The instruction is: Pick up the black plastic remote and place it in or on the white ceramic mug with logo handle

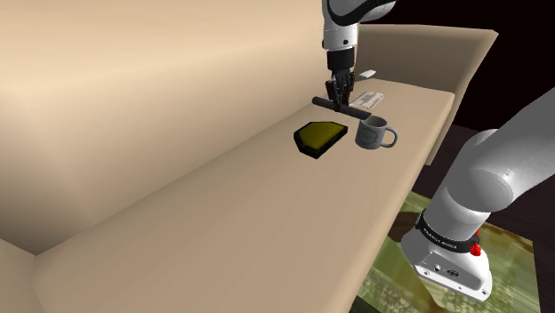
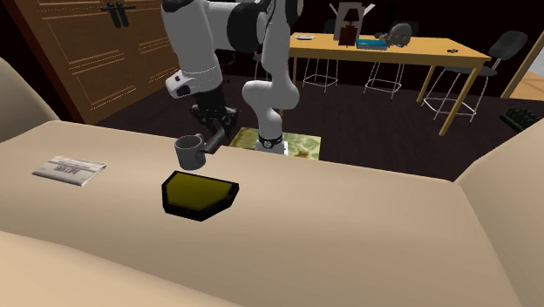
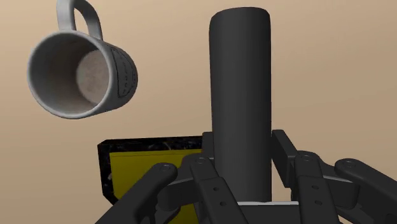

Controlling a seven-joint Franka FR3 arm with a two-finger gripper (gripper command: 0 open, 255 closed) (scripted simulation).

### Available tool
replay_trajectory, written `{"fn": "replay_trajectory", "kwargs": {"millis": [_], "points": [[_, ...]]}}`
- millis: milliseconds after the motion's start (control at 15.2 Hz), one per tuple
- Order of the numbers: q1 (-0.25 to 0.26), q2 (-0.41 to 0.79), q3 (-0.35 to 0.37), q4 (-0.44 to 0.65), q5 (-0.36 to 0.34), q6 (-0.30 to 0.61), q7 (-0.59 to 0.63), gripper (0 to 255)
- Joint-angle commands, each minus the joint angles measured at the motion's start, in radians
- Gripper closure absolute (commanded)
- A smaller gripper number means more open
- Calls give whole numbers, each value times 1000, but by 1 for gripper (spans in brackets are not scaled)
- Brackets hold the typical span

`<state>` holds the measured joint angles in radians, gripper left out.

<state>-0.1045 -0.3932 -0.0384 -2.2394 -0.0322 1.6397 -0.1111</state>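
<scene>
Remote level in gripper (far end near mug).

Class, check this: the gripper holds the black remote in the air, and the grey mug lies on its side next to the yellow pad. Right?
No. The shoulder view shows the mug standing upright next to the yellow pad. The gripper does hold the remote in the air.

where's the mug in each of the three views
shoulder view: the grey mug stands on the beige surface, just right of the yellow black-edged tray.
second exterior view: the mug is left of centre, just above the tray.
wrist view: the mug is seen mouth-on, beyond the tray and to one side of the clasped remote.
shared landmark: the tray, next to the mug in each view.
</scene>
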Motion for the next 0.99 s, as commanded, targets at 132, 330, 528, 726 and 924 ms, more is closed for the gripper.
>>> {"fn": "replay_trajectory", "kwargs": {"millis": [132, 330, 528, 726, 924], "points": [[-43, -50, -65, -46, -50, 0, -91, 255], [-76, -76, -116, -69, -90, 1, -159, 255], [-109, -92, -168, -81, -132, 5, -228, 255], [-142, -98, -222, -83, -173, 11, -298, 255], [-169, -93, -269, -90, -206, 32, -356, 255]]}}
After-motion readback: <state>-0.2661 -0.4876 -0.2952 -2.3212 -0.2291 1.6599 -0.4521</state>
